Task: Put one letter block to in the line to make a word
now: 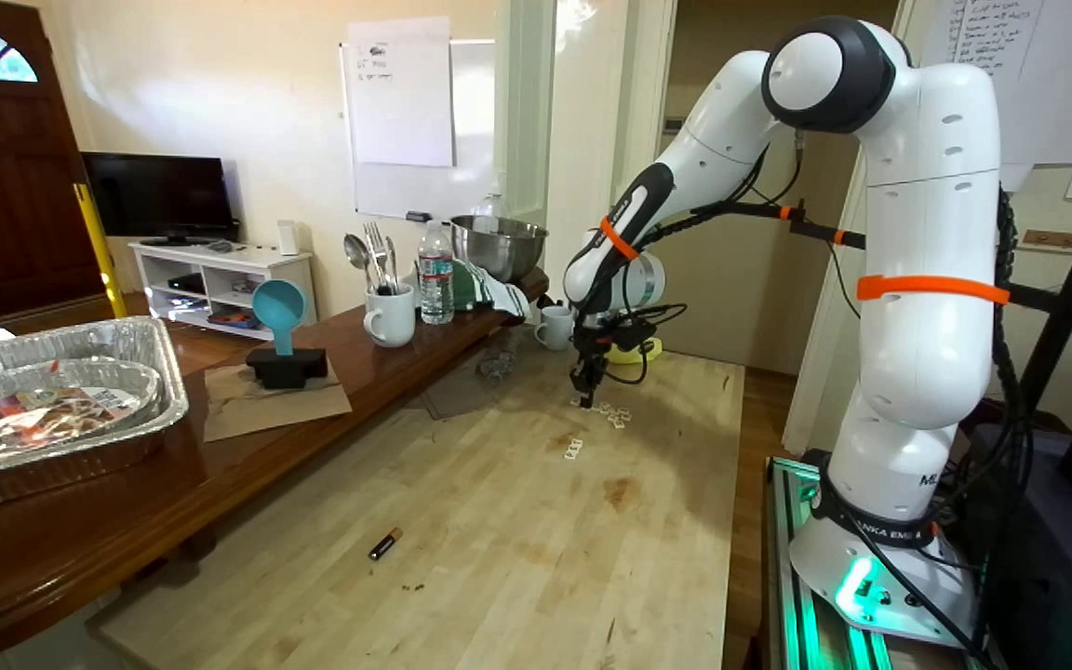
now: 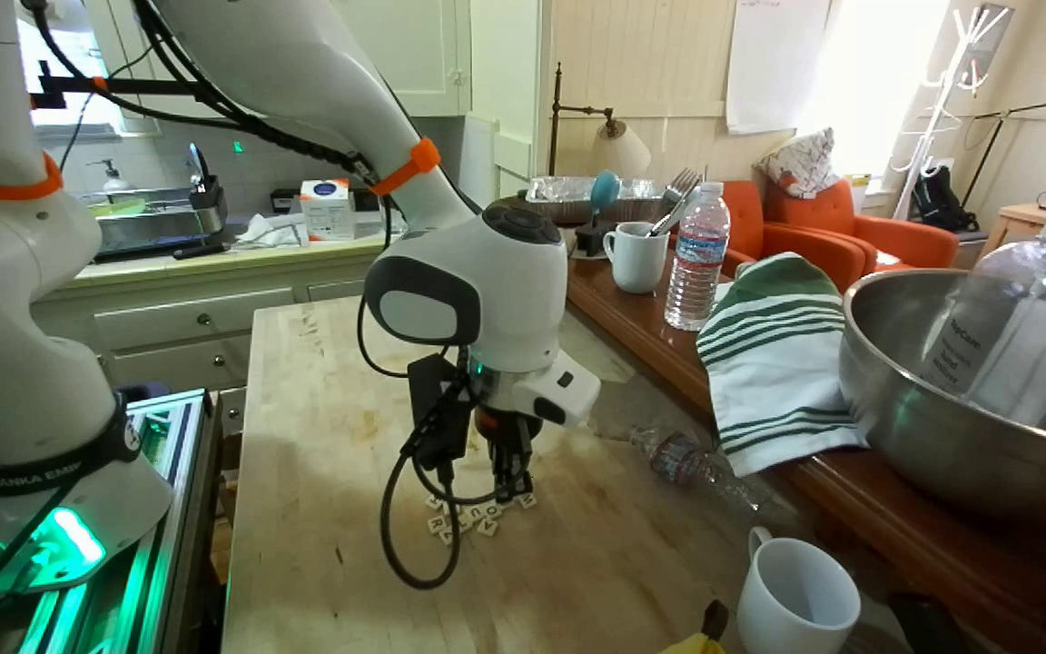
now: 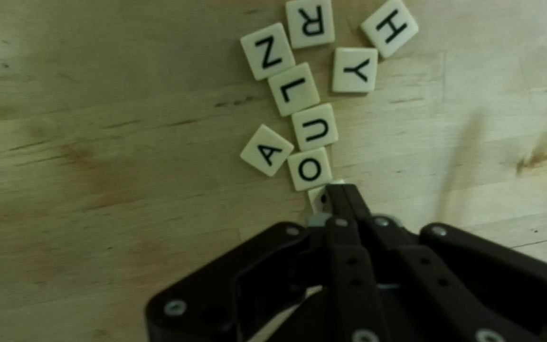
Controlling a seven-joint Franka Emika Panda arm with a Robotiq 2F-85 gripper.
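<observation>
My tool [image 3: 343,189], pinched narrow, hides most of the letter block [image 3: 316,199] next to the O block [image 3: 309,169]; whether tool and block touch, I cannot tell. Other loose letter blocks [image 3: 315,127] cluster just beside, and a short row of blocks [image 1: 573,448] lies near. Farther out I have a plastic bottle [image 2: 679,457] on its side, a white mug [image 2: 766,604] and a battery [image 1: 385,543]. The wooden bench [image 1: 517,568] carries brown stains [image 1: 621,492]; beyond it I see a television [image 1: 156,195] and orange armchairs [image 2: 915,242].
</observation>
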